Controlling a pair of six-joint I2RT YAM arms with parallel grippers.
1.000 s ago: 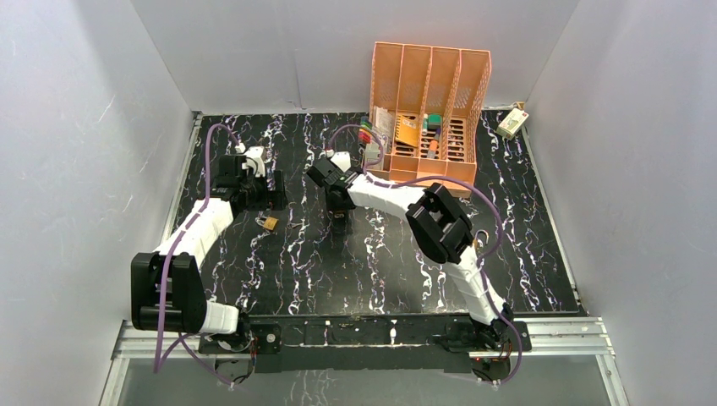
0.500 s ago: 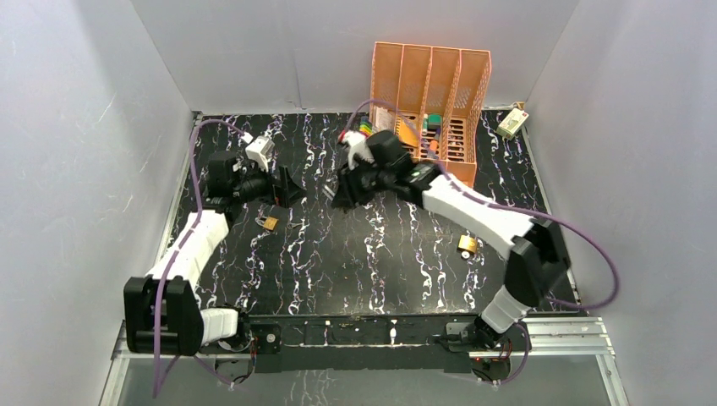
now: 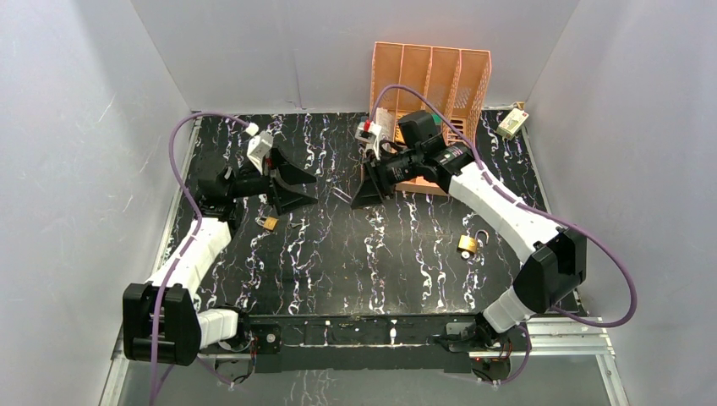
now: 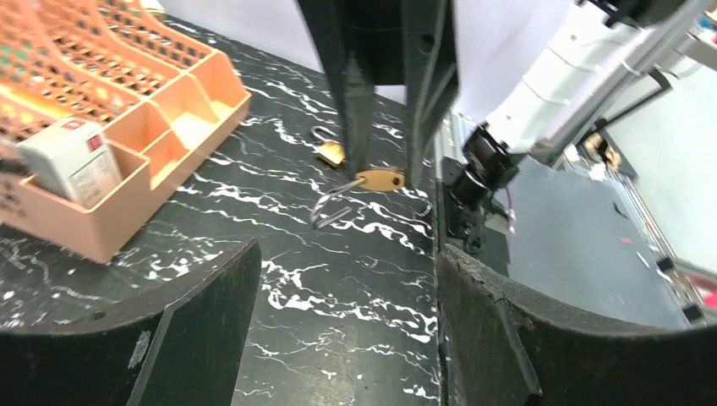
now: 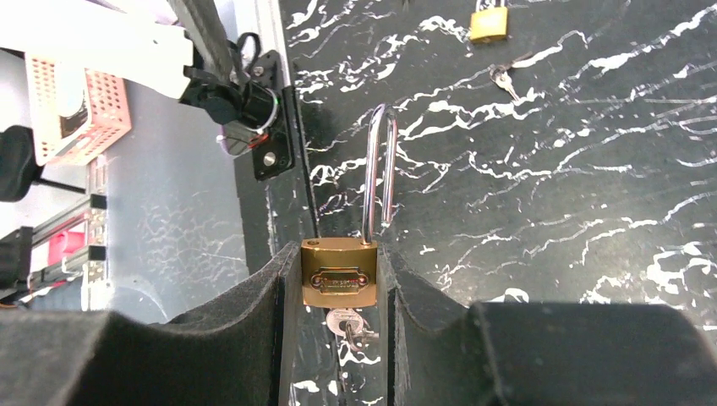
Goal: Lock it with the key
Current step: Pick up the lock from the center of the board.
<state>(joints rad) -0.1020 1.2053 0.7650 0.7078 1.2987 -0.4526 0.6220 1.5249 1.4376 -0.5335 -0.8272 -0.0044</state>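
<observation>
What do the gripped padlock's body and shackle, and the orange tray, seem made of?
The padlock body looks like brass: glossy gold, embossed. Its shackle seems polished steel, silvery and reflective. The tray is probably matte orange plastic with moulded perforations.

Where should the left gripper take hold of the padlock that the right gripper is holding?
The padlock is clamped by its brass body between the right gripper's fingers, key behind it; only the shackle sticks out free. Probably grip the shackle, coming head-on from the end opposite that gripper.
</observation>
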